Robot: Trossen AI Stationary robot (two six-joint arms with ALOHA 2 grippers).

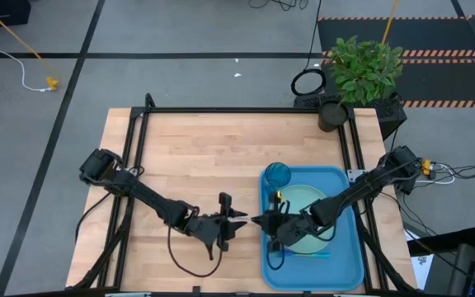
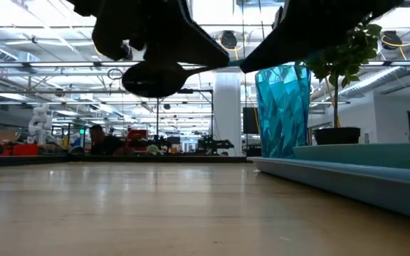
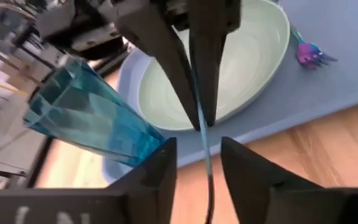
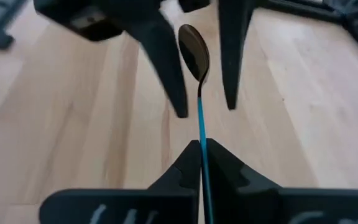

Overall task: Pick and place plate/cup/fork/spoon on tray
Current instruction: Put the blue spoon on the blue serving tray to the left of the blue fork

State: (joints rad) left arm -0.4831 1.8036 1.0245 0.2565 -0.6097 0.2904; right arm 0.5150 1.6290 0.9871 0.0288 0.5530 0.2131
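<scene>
A: Where is the spoon (image 4: pixel 195 53)?

B: Between the two arms, above the table (image 1: pixel 196 157), just off the tray's (image 1: pixel 349 272) left rim. The right gripper (image 4: pixel 201 149) is pinched shut on its light blue handle. The dark oval bowl reaches out between the fingers of the left gripper (image 3: pixel 197 155), which stand apart on either side of it without touching.

A: And the other pieces?

B: The plate (image 1: pixel 308 227) lies in the tray, partly under the right arm. The cup (image 1: pixel 277 175) stands upright in the tray's far left corner, just beside the plate. The fork (image 3: pixel 309 53) lies on the tray floor next to the plate, tines purplish-blue.

A: Any writing or brand marks?

B: None that can be read on the dishes, the tray or the arms. Pale marks show on both grippers' bodies in the wrist views, but they are cut off at the frame edge.

A: What stays hard to make out?

B: From above, the spoon itself is only a thin pale streak between the dark fingers. In the low view both grippers are only dark shapes cut off at the top. A potted plant (image 1: pixel 361 70) stands on the table near its far right corner.
</scene>
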